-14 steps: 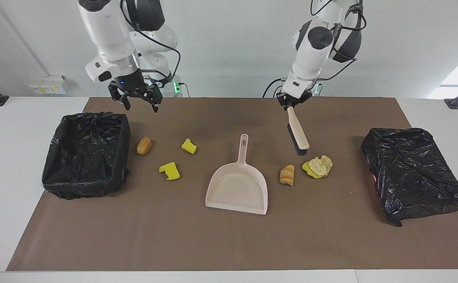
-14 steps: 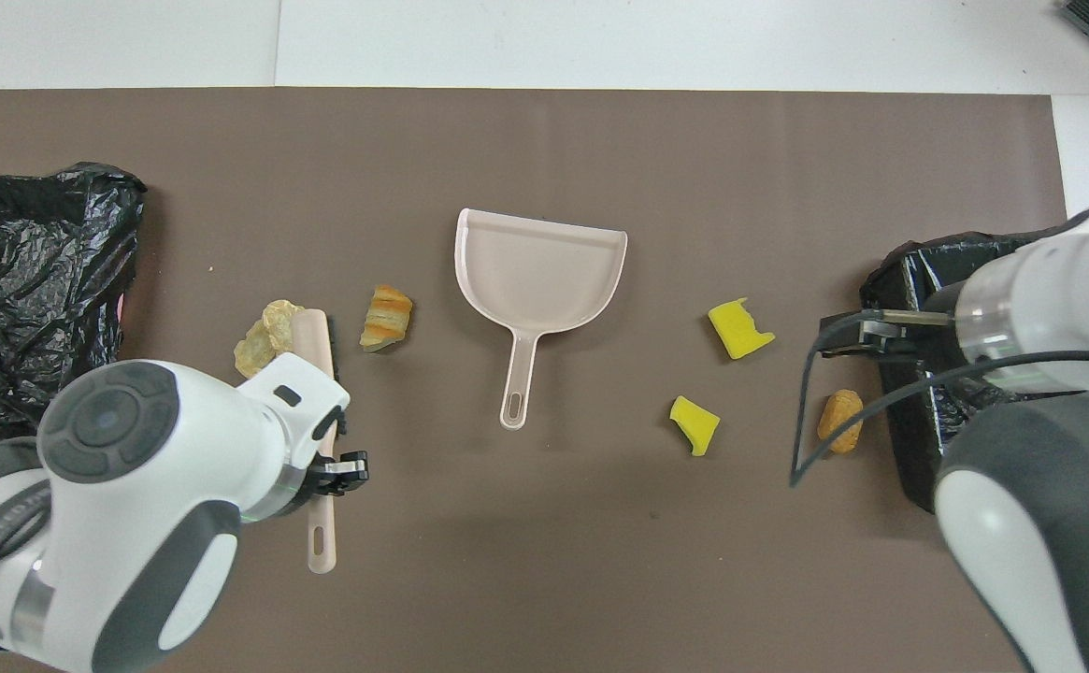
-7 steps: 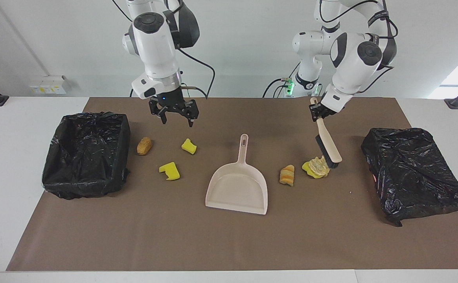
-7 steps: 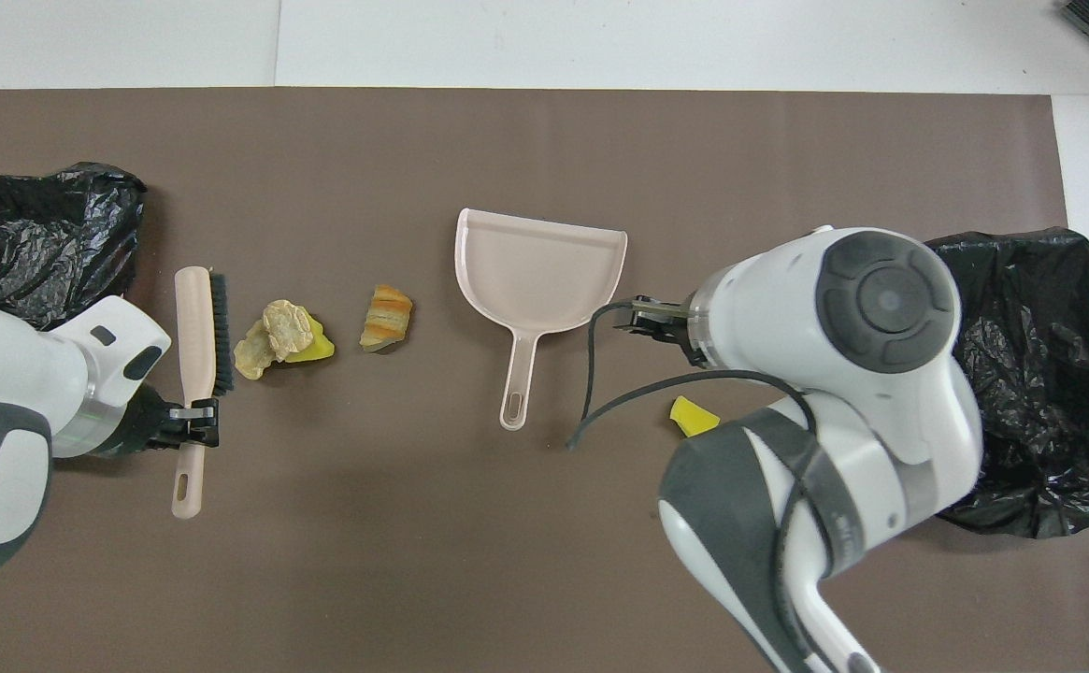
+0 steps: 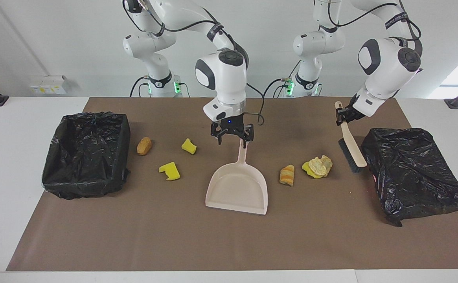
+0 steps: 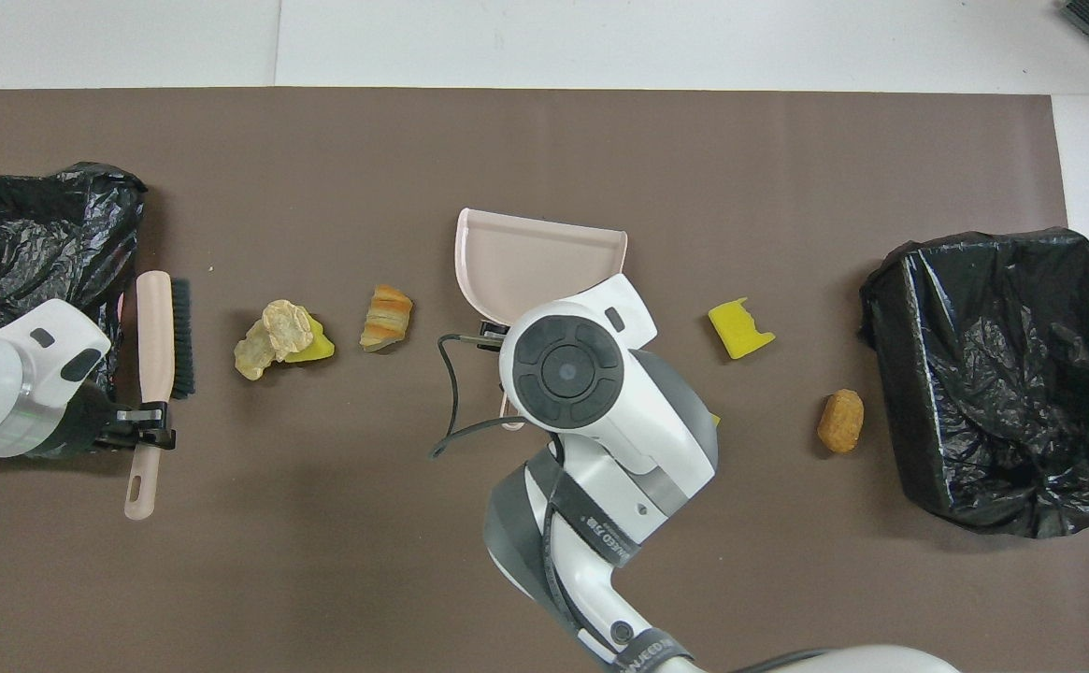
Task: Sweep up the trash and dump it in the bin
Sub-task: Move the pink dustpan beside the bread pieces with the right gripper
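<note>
The beige dustpan [image 5: 238,188] [image 6: 544,257] lies on the mat's middle, handle toward the robots. My right gripper [image 5: 232,142] hangs open over the handle's end; its arm hides the handle from above. My left gripper [image 5: 341,115] [image 6: 147,435] is shut on the beige brush [image 5: 350,151] [image 6: 163,336], which hangs bristles-down beside the paper wad [image 5: 319,165] [image 6: 278,327]. The wad lies on a yellow sponge chunk [image 5: 306,169]. A bread lump [image 5: 287,175] [image 6: 385,318] sits between the wad and the dustpan. Two sponge chunks [image 5: 188,146] [image 5: 169,171] and another bread lump [image 5: 144,145] lie toward the open bin [image 5: 85,153] [image 6: 1002,374].
A crumpled black bag [image 5: 413,173] [image 6: 30,243] bulges at the left arm's end of the table, close to the brush head. The brown mat [image 5: 229,243] covers most of the white table.
My right gripper swung from beside the bin to over the dustpan handle. My left gripper carried the brush over the paper wad toward the black bag. The trash lies as before.
</note>
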Controlling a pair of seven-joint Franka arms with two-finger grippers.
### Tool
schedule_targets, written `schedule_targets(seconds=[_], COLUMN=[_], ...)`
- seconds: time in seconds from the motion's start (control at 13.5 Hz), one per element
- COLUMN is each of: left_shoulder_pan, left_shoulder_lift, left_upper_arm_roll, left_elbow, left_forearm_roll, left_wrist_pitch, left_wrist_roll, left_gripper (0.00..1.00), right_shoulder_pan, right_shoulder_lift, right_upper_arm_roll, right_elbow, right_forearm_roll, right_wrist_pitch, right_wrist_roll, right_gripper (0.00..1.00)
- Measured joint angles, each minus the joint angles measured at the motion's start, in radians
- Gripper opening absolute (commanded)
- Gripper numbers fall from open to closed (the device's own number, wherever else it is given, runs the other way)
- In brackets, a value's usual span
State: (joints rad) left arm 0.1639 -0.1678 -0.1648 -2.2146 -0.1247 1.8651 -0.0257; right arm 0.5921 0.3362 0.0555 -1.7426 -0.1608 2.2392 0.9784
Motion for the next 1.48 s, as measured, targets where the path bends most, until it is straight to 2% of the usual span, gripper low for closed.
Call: schedule_targets(seconds=[0.15,0.3,0.74,0.89,1.11,1.48], left_shoulder_pan=[0.000,0.000,0.000,0.000,0.000,0.000], left_shoulder_lift=[0.004,0.006,0.006,0.006,0.006,0.006], left_upper_arm_roll=[-0.004,-0.005,-0.005,-0.005,-0.005,-0.006], left_elbow=[-0.018,-0.022,-0.022,-0.022,-0.022,-0.022], left_forearm_roll=[0.000,0.000,0.000,0.000,0.000,0.000], left_wrist_pitch=[0.000,0.000,0.000,0.000,0.000,0.000], left_wrist_roll=[0.000,0.000,0.000,0.000,0.000,0.000], left_gripper=[0.00,0.00,0.00,0.00,0.00,0.00], right_shoulder_pan=[0.015,0.022,0.034,0.044,0.067,0.073], right_shoulder_lift=[0.047,0.072,0.075,0.074,0.065,0.054], right_upper_arm_roll=[-0.001,-0.001,-0.001,-0.001,-0.001,-0.006], right_elbow=[0.002,0.002,-0.005,-0.012,-0.015,-0.015], right_forearm_roll=[-0.019,-0.023,-0.026,-0.027,-0.031,-0.078], right_wrist_pitch=[0.027,0.029,0.028,0.025,-0.004,-0.021], right_wrist_roll=[0.014,0.014,-0.016,-0.048,-0.121,-0.189], right_gripper=[1.00,0.81,0.54,0.25,0.00,0.00])
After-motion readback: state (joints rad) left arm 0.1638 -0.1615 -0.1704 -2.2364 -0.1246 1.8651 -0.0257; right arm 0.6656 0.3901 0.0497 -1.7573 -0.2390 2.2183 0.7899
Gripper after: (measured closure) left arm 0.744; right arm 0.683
